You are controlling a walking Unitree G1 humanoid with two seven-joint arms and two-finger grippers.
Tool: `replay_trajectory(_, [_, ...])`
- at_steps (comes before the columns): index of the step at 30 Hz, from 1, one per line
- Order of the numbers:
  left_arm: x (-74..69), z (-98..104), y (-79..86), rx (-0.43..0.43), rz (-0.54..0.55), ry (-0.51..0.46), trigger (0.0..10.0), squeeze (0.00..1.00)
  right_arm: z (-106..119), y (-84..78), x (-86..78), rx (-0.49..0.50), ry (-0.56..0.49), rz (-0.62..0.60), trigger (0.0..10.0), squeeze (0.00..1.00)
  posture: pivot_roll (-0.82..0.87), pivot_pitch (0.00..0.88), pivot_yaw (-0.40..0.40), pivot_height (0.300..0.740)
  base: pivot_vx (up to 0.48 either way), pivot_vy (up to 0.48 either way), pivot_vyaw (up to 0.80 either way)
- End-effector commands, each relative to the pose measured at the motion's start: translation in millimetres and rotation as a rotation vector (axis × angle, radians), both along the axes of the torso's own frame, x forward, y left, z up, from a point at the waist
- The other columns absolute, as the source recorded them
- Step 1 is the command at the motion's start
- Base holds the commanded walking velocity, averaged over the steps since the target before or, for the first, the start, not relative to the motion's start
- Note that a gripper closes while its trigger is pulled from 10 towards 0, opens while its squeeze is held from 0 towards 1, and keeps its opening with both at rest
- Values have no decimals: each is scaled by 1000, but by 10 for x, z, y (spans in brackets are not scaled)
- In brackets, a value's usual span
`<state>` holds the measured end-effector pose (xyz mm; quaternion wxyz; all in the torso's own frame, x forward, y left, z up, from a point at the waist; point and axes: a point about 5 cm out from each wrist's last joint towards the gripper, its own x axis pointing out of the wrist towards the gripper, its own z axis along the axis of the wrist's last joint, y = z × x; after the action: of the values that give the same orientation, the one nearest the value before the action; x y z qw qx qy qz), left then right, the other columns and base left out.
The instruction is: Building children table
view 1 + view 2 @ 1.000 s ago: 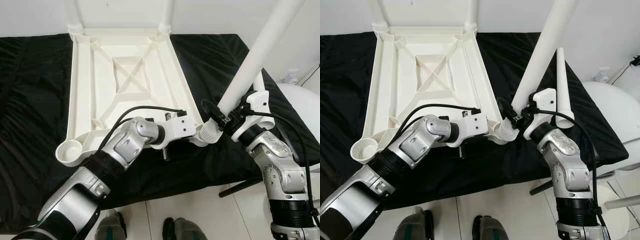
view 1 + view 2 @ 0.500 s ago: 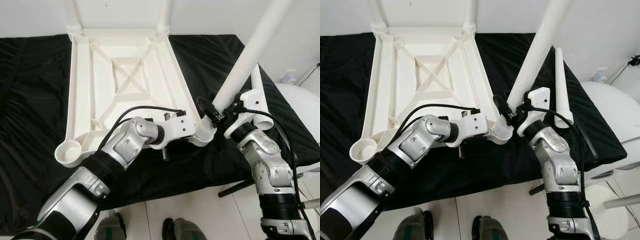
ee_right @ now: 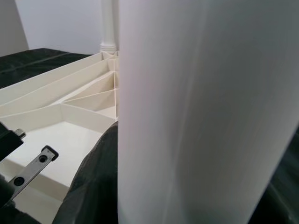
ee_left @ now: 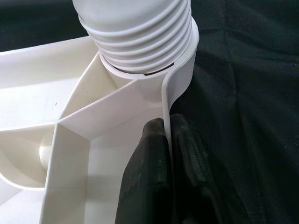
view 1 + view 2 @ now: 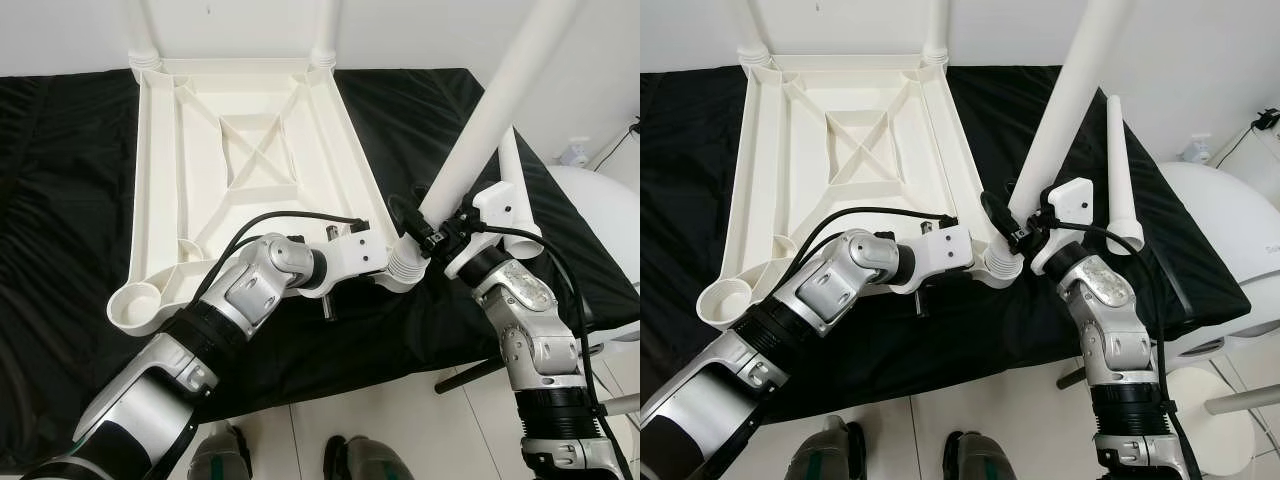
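Observation:
A white plastic table top (image 5: 160, 180) lies upside down on a black cloth. Two legs (image 5: 328, 25) stand in its far corners. My right gripper (image 5: 428, 226) is shut on a third white leg (image 5: 490, 110), gripping just above its threaded end (image 5: 405, 265). That end sits in the near right corner socket, and the leg leans up to the right. In the right wrist view the leg (image 3: 201, 112) stands close beside one black finger (image 3: 93, 186). My left gripper (image 4: 167, 127) is shut on the table's thin rim (image 4: 168, 93) right below that socket.
A fourth, loose leg (image 5: 1115, 170) lies on the cloth to the right of the table top. The near left corner socket (image 5: 135, 303) holds nothing. A round white object (image 5: 605, 215) stands past the cloth's right edge. Tiled floor and my feet (image 5: 225, 455) are below.
My right arm has drawn in to the left with the leg. The leg now stands steeper, with its threaded end closer over the corner socket. The left gripper keeps its hold.

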<state>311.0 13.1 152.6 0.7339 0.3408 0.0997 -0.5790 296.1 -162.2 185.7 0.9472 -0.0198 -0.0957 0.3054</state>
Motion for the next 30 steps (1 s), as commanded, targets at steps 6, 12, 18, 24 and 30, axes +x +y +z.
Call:
replay_trajectory(6, [61,-51,102,46,59,-9,10000,0,-288,16,-49,-62,115,41,10000,0,2,112,-63,740,0,0,0])
replay_trajectory(12, [62,-45,107,47,60,-11,10000,0,-356,11,-79,-55,136,48,10000,0,3,114,-62,740,0,0,0])
replay_trajectory(18, [63,-39,113,48,58,-12,10000,0,-476,-41,-109,-36,174,15,10000,0,2,114,-58,740,0,0,0])
replay_trajectory(24, [62,-32,110,47,54,-13,10000,0,-587,-97,-116,-23,205,-30,10000,0,0,114,-55,740,0,0,0])
replay_trajectory(30, [59,-27,108,47,50,-15,10000,0,-630,-134,-113,2,218,-55,10000,0,2,113,-55,740,0,0,0])
